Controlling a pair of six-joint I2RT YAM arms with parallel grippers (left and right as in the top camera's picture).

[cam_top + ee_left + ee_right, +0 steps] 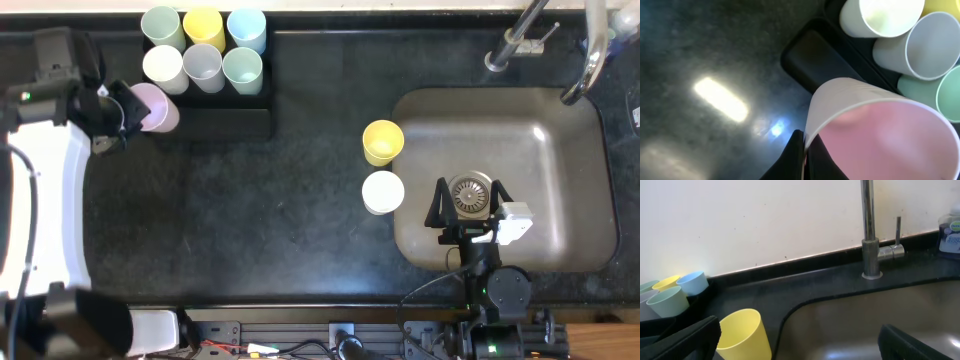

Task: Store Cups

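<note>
Pale pink cup (880, 131) — smooth, tapered — rim clamped in left gripper (127, 108), right gripper (468, 197) spread wide, holding nothing

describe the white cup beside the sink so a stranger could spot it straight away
Find the steel sink on the right of the dark counter. Two cups stand on the counter just off its left rim. The white cup is the one nearer the counter's front edge; its neighbour is a yellow cup.

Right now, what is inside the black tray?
The black tray holds six upright cups in its back part. The pink cup, held by the left claw, hides the left end of its front strip.
</note>
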